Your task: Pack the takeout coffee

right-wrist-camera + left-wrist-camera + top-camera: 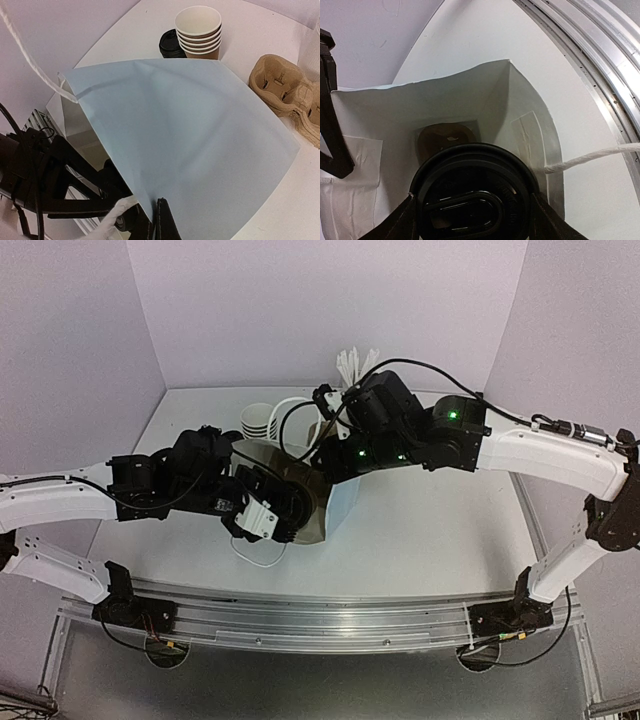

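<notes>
black plastic lid [470, 165] is all that shows of the takeout coffee [470, 200], clamped between the left gripper [472, 222] fingers right at the mouth of the white paper bag [445, 100]. the bag lies just right of that gripper with its opening facing it and its bottom straight ahead along the cup's axis, so imo the push simply goes forward. right gripper [159, 222] is pinched on the bag's edge, propping it open.

Pale lilac walls [300, 310] enclose a white table [430, 530] (aluminium rail [320, 615] at front).
</notes>
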